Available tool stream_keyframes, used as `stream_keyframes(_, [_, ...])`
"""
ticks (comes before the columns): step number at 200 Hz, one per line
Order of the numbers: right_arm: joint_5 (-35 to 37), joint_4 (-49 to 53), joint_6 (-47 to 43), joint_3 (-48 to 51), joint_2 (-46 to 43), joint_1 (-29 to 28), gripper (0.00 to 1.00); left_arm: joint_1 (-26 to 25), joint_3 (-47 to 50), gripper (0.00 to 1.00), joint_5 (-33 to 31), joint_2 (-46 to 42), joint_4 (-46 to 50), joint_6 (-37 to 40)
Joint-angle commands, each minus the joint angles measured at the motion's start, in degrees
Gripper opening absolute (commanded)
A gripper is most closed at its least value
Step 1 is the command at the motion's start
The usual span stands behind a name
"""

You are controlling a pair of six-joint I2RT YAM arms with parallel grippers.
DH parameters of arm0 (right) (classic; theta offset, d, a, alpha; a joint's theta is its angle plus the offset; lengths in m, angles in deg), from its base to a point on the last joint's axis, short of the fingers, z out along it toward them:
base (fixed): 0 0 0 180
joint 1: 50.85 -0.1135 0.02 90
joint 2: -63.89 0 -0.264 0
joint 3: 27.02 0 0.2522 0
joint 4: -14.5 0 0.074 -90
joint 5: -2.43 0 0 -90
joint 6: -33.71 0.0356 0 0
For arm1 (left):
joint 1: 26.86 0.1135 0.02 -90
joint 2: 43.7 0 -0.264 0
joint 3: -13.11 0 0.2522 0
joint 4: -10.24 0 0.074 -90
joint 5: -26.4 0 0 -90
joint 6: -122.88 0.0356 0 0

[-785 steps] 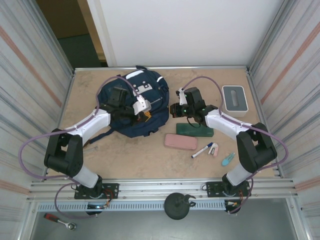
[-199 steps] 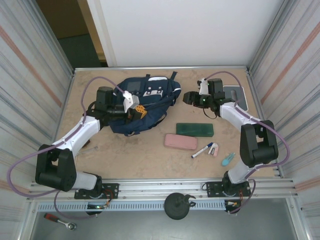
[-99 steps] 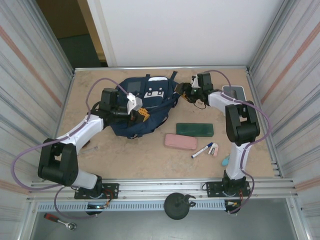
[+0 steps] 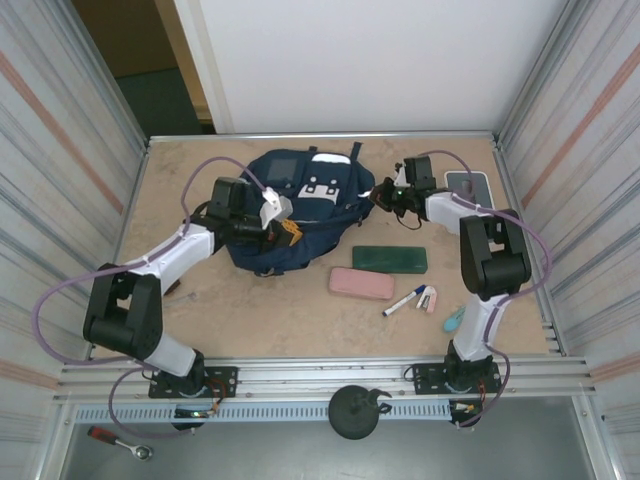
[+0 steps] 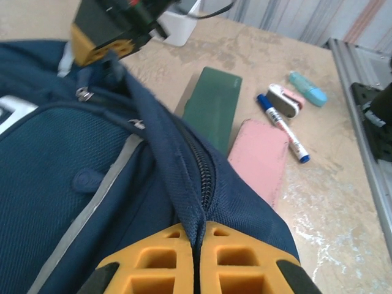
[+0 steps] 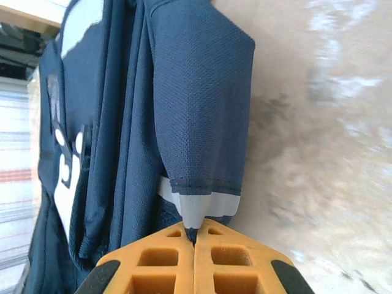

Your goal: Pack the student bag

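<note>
Left pincer [image 5: 196, 242] grips the student bag [image 4: 305, 200] at its zipper edge; right pincer [image 6: 195, 236] pinches its right strap end; open tabletop [image 4: 165, 180] lies right of it.

I'm looking at a tan, mottled surface [image 4: 250, 310]. The navy-blue fabric student bag [image 4: 300, 205] lies slightly left of centre. Beside it are a dark green oblong case [image 4: 389, 259] and a pink oblong case [image 4: 361, 283]. Further right lie a blue-and-white marker [image 4: 405, 300], a small pink-white piece [image 4: 428, 298] and a pale teal piece [image 4: 455, 318]. A white-grey box [image 4: 470, 183] sits far right.
</note>
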Motion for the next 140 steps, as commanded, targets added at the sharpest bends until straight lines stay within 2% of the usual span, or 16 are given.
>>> stream_keyframes(1, [2.7,-0.1,-1.1,4.1,-6.0,0.5,0.0,1.3,-4.1,0.06,-9.0,1.5,-1.1,-3.6])
stream_keyframes(38, [7.3,-2.9,0.7,11.7,-12.8,-1.6,0.01,3.2,-6.1,0.07,-18.1,3.7,-1.5,-10.7])
stream_keyframes(73, [12.6,-4.3,0.9,16.2,-16.5,-9.2,0.06,6.4,-7.0,0.13,-26.4,5.1,-1.9,-18.8])
stream_keyframes(87, [13.5,-4.5,0.6,16.4,-15.7,-13.4,0.09,8.1,-6.5,0.22,-30.8,5.3,-2.7,-22.9])
stream_keyframes(112, [10.6,-3.4,-3.7,13.8,-13.4,-19.3,0.19,12.0,-4.9,0.43,-38.5,3.9,-4.2,-31.0])
stream_keyframes(140, [9.5,0.1,-11.6,12.1,-15.9,-21.2,0.35,14.2,-2.9,0.56,-46.0,0.1,-4.0,-36.5])
